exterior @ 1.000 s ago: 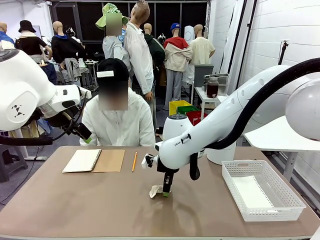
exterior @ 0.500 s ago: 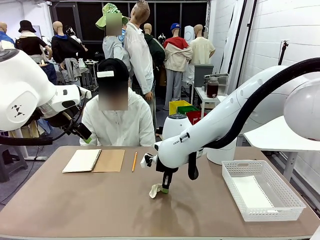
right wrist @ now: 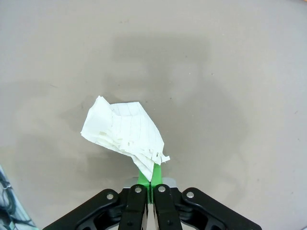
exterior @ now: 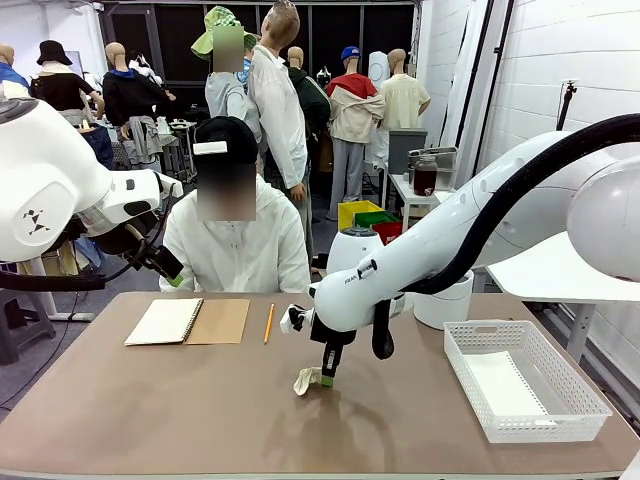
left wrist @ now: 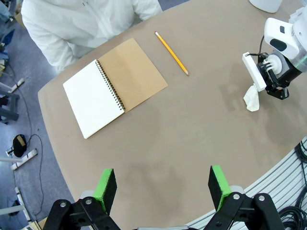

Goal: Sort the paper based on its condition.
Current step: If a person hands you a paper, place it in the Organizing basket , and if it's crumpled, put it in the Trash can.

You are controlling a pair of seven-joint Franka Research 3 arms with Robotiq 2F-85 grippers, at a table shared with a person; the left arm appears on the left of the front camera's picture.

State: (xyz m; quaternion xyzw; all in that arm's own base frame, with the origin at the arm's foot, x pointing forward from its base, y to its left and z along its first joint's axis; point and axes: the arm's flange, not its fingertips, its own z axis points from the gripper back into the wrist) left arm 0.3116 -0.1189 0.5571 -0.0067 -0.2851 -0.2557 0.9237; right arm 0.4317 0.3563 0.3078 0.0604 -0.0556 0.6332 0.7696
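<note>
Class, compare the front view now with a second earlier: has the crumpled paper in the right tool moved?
Yes. The crumpled paper, pinched in the shut right tool, has shifted slightly left, away from the white basket.

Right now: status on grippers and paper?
Right gripper shut on crumpled paper, just off table. Left gripper open, high, holding nothing. Basket path clear.

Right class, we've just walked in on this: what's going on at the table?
The right pincer is shut on a crumpled, torn piece of lined paper just above the middle of the table. The left pincer hangs open, high over the table's left side. An open notebook and a pencil lie before the seated person; a white basket waits on the right.
</note>
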